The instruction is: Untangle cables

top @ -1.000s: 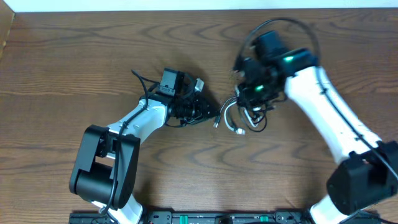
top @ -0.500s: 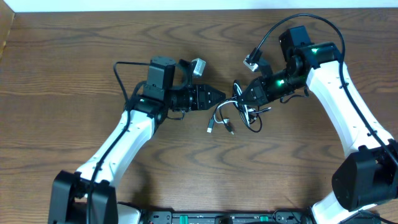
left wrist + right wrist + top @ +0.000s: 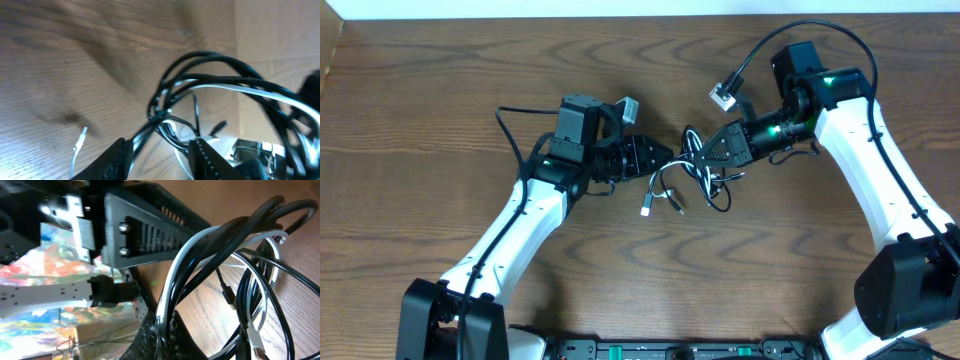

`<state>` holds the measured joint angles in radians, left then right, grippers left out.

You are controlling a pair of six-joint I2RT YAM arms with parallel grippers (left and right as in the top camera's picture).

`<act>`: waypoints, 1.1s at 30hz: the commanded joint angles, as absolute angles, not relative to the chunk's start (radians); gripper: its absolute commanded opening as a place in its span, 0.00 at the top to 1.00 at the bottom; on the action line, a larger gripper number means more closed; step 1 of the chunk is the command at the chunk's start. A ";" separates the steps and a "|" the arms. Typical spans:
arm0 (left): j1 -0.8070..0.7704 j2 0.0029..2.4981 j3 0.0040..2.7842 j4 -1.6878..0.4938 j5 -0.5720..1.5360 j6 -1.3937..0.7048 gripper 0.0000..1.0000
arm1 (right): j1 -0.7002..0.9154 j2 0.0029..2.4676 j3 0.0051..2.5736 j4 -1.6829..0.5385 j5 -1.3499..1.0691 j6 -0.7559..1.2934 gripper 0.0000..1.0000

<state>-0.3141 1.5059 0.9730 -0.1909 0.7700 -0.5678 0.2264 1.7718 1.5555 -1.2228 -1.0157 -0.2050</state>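
Note:
The cables [image 3: 698,178], one black and one white, hang as a tangled bundle above the table's middle between my two grippers. My right gripper [image 3: 713,152] is shut on strands of the white cable [image 3: 200,245] and the black cable [image 3: 260,215], pinched between its jaws [image 3: 167,325]. My left gripper [image 3: 668,160] faces it from the left at the bundle's edge. Its jaws [image 3: 160,150] stand apart, with a black strand [image 3: 150,132] running along the inside of the left finger. Black loops [image 3: 215,60] and a white strand [image 3: 235,89] rise ahead. A white plug end [image 3: 647,210] hangs loose.
The wooden table [image 3: 420,120] spreads to the left and below the bundle. Its back edge runs along the top of the overhead view. A black rail [image 3: 670,350] lies at the front edge. Thick black leads [image 3: 760,50] loop over the right arm's wrist.
Both arms have swung in to face each other across the bundle. The left jaws have spread wider. The bundle and its loose white plug have shifted a little to the left.

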 commanded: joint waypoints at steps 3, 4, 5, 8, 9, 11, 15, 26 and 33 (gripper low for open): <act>-0.331 1.510 0.967 -0.199 0.721 -0.574 0.59 | 0.220 1.769 1.558 -1.227 -1.092 -0.234 0.99; -0.339 1.510 0.967 -0.197 0.720 -0.574 0.58 | 0.221 1.769 1.558 -1.227 -1.092 -0.234 0.99; -0.347 1.510 0.967 -0.195 0.720 -0.574 0.58 | 0.221 1.769 1.558 -1.227 -1.092 -0.234 0.99; -0.380 1.510 0.967 -0.165 0.716 -0.583 0.59 | 0.222 1.769 1.558 -1.227 -1.092 -0.234 0.99; -0.387 1.510 0.967 -0.156 0.707 -0.596 0.59 | 0.222 1.769 1.558 -1.227 -1.092 -0.234 0.99; -0.400 1.510 0.967 -0.147 0.671 -0.635 0.58 | 0.222 1.769 1.558 -1.227 -1.092 -0.234 0.99; -0.420 1.510 0.967 -0.121 0.616 -0.684 0.58 | 0.222 1.769 1.558 -1.226 -1.107 -0.234 0.99; -0.468 1.543 0.967 -0.005 0.619 -0.839 0.59 | 0.223 1.769 1.557 -1.220 -1.113 -0.234 0.99; -0.469 1.549 0.967 -0.006 0.712 -0.862 0.59 | 0.223 1.769 1.558 -1.161 -1.012 -0.168 0.99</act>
<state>-0.4725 1.5429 0.9726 -0.0071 0.6388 -0.8402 0.2264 1.7718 1.5555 -1.1717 -1.0416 -0.2070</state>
